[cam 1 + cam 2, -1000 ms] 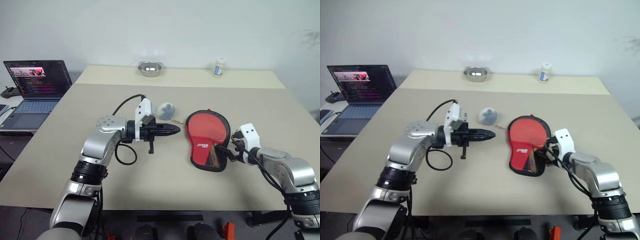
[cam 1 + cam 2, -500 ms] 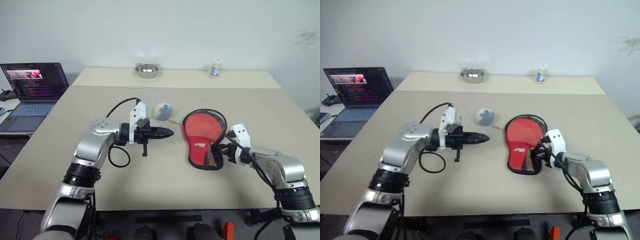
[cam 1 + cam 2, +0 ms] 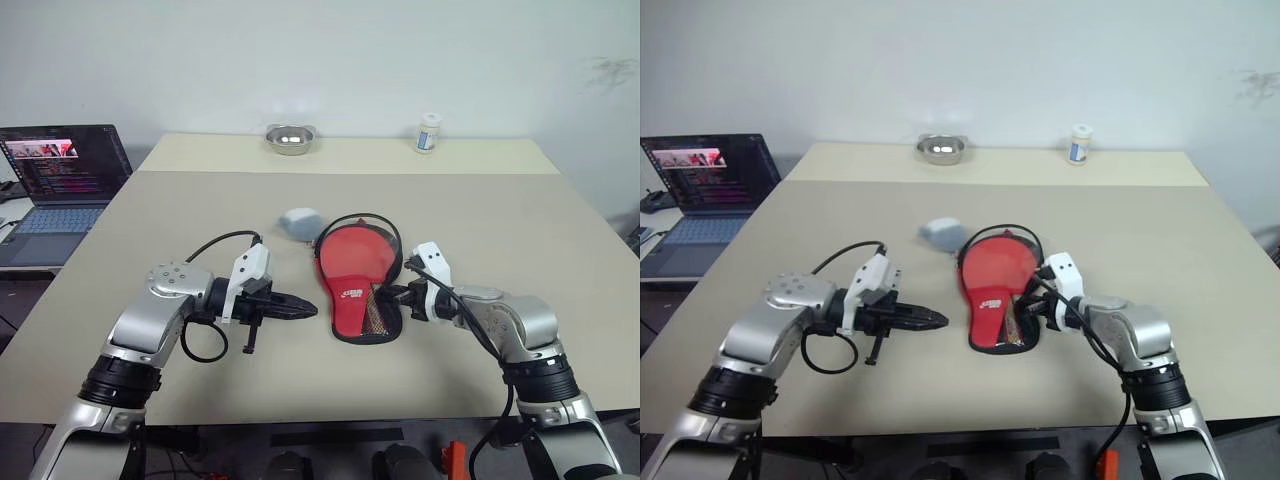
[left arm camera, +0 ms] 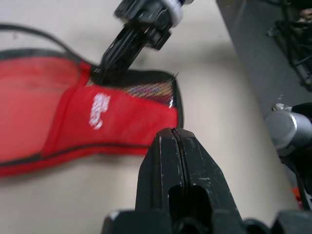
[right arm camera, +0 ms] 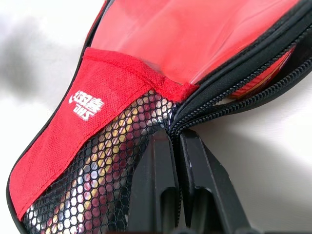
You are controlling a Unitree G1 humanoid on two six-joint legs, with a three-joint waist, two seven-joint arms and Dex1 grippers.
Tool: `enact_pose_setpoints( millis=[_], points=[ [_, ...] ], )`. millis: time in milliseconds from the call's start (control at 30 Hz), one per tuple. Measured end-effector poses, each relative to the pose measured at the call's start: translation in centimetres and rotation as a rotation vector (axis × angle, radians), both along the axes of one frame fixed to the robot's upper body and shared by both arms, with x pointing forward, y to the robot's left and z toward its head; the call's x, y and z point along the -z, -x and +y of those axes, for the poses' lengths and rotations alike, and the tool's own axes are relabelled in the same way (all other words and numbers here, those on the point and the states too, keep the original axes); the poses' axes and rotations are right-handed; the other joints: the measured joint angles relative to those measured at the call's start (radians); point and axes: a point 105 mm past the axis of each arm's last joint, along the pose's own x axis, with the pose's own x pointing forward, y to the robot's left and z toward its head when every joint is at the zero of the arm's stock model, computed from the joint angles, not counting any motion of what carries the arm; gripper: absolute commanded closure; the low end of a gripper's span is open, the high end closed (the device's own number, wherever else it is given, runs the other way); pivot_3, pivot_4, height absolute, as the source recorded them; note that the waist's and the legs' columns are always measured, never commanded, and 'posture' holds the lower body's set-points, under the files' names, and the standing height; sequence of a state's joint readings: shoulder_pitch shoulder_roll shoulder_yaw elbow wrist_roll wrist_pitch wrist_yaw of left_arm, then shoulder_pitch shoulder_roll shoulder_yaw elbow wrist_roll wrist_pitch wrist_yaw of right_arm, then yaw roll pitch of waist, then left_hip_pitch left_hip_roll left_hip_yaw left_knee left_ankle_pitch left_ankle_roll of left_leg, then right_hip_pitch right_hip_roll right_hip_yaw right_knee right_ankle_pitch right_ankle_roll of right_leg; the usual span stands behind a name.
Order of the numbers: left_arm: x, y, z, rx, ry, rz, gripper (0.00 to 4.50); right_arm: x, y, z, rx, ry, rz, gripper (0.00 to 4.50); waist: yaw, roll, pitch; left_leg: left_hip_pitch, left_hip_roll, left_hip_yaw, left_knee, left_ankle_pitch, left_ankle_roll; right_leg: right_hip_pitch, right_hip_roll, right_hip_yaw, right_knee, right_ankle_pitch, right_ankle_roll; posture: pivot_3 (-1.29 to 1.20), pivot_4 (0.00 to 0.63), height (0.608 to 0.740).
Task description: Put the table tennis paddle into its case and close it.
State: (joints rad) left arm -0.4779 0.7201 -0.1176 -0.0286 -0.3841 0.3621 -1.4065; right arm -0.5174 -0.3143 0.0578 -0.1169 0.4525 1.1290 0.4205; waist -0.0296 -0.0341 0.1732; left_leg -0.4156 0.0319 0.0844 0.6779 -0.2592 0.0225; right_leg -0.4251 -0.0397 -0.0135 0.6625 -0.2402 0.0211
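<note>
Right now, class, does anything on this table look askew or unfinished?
Yes. The case lies with its zipper rim gaping along the right edge, red paddle showing through the gap. The right gripper is shut on that rim near the mesh end.

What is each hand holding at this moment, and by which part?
The right hand is shut on the zipper rim of the red fabric paddle case, at its handle end. The left hand is shut and holds nothing.
</note>
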Motion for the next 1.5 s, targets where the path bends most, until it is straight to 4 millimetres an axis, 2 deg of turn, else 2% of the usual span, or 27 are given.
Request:
enact_pose_setpoints(
  millis=[333,533,767,1500],
  points=[
    [0.7,0.8,0.1,0.025,-0.002,0.026,4.50,1.0,5.3,-0.5,0.058,-0.035,0.084,4.49,0.001,0.000,0.000,0.000,0.000,-0.001,0.000,0.000,0.000,0.000,0.000,-0.001,0.000,0.000,0.000,0.00,0.150,0.740],
    [1.2,0.9,0.4,0.055,-0.011,0.023,4.50,1.2,7.5,-1.0,0.056,-0.029,0.124,4.49,0.001,0.000,0.000,0.000,-0.001,-0.001,0.000,0.000,0.000,0.000,0.000,-0.001,0.000,0.000,0.000,0.00,0.150,0.740],
    [1.7,1.0,0.4,0.074,-0.023,0.030,4.50,1.2,8.4,-2.9,0.059,0.017,0.138,4.49,0.005,0.000,0.000,0.000,-0.001,-0.001,0.000,0.000,0.000,0.001,0.000,-0.001,-0.001,0.000,0.000,0.00,0.150,0.740],
    [1.8,0.9,-0.1,0.065,-0.024,0.032,4.50,1.6,9.3,-4.0,0.053,0.043,0.143,4.49,0.007,-0.001,0.000,0.000,-0.001,-0.002,0.000,0.000,0.000,0.001,0.000,-0.002,-0.002,-0.001,0.001,0.00,0.150,0.740]
  ],
)
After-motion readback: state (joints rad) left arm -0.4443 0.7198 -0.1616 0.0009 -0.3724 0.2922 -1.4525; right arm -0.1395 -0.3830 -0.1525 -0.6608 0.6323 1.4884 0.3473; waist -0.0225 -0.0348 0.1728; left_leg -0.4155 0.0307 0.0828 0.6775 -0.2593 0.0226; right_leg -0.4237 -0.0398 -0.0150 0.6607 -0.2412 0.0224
